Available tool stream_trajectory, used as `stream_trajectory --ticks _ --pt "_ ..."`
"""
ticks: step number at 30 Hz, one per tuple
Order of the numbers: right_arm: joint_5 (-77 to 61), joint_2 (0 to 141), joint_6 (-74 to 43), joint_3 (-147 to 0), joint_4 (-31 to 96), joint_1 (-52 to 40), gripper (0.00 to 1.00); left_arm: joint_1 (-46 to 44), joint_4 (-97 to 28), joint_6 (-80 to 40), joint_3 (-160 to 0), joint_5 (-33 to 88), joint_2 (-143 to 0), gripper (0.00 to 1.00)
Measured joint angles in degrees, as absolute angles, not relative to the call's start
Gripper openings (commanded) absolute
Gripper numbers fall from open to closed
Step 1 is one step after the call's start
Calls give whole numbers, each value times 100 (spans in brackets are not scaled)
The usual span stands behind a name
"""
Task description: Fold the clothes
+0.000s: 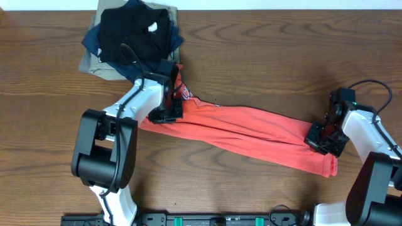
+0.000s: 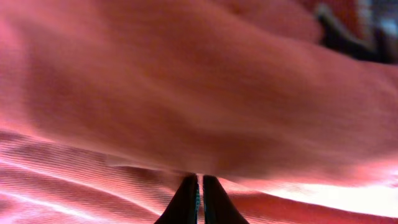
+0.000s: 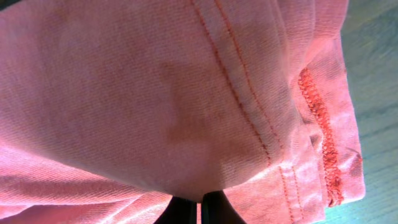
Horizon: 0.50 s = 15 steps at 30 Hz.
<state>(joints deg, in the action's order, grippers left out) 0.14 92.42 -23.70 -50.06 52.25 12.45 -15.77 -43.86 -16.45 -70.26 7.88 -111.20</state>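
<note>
T-shirt point(image 1: 251, 129) pinched by left end effector point(image 1: 167, 115) and right end effector point(image 1: 318, 140)

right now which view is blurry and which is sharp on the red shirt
Left wrist: the red shirt fills the frame, soft and out of focus, its weave barely readable. Right wrist: sharp and brightly lit, with the seam stitching and hem crisp. Overhead: in focus, with even light.

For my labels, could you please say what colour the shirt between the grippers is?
The shirt is red-orange, clearest overhead.
</note>
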Motion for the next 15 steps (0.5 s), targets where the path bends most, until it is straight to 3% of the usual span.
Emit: stream_trajectory --ticks 2,5,7,10,15 --pt "56 9242 -2401 -5006 5225 1269 48 -1522 -4381 -1643 -7019 729 -11120 7" --pt "163 9242 -2392 -5006 5231 1433 62 -1441 -4375 -1643 -7017 681 -11120 7" --pt "220 9242 -2416 -5006 5229 1557 82 -1411 -4368 -1643 -7017 663 -11120 8" --pt "244 9242 -2377 -5006 5238 1782 88 -1402 -4364 -1632 -7017 642 -11120 7" --pt "189 9242 -2375 -5006 5225 1955 85 -1402 -4316 -1588 -7017 620 -11120 8"
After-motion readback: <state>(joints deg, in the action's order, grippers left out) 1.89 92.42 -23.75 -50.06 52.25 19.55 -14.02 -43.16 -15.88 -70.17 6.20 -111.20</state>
